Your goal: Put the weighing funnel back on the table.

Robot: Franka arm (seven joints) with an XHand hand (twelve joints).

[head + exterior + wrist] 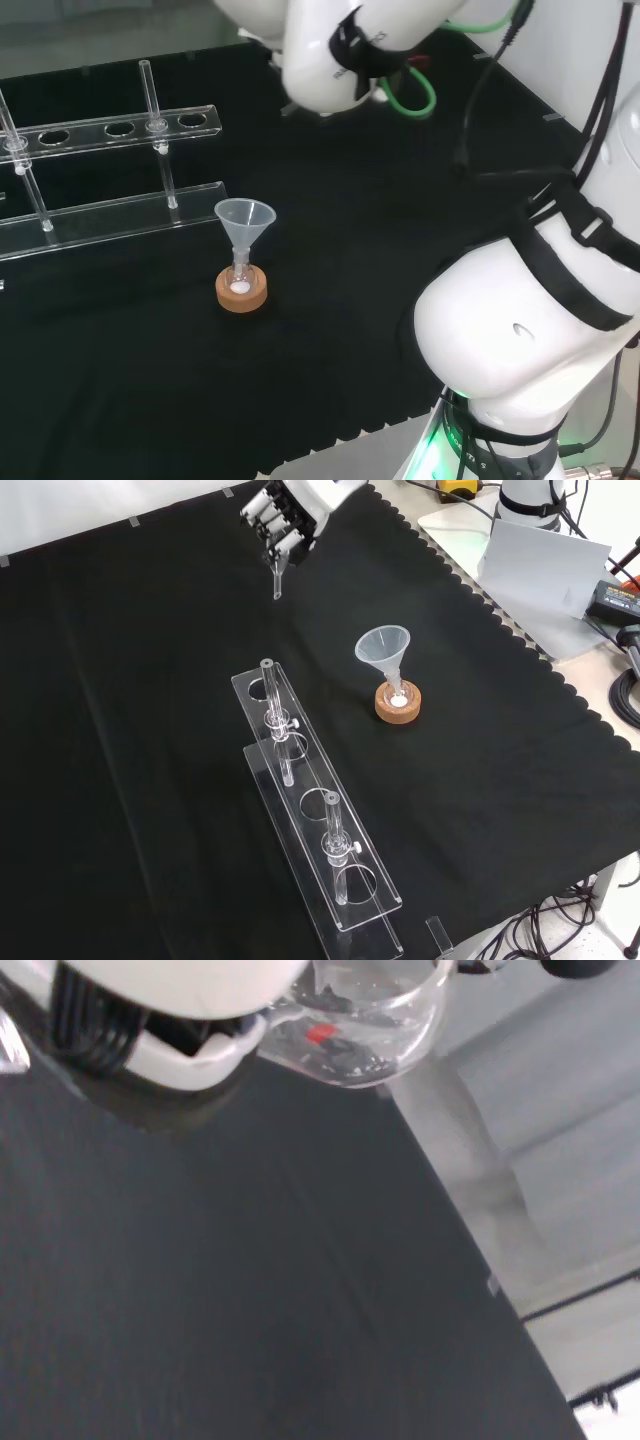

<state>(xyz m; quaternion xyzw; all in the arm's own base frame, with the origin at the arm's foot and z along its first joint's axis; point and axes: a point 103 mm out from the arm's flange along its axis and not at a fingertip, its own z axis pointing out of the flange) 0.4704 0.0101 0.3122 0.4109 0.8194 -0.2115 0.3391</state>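
Black bench cloth lying bare beneath the robot hand, so plenty of room for the put-down. At the top of the front view: robot hand curled round the weighing funnel, holding its scoop end, short stem pointing down, seemingly clear of the cloth. Close up in the wrist view: the same clear piece beside the pale palm, dark cloth beyond.

Judged as the lowering step, release not yet made. Bring the piece down slowly and straight, watching the stem tip, likely the first part to meet the cloth. Tilt the wrist before contact to lay the scoop on its side rather than stand it on the stem; otherwise expect a topple or a roll. Uncurl only once resting on the cloth, then lift straight up to avoid dragging or flicking so light a piece.

Keep to this far patch of the front view, well apart from the funnel standing in its small flask on the cork ring, and from the clear tube rack nearer the camera. Avoid any sideways sweep toward either. Treat as fragile: thin, clear, hard to see against black, probably easy to chip if dropped.
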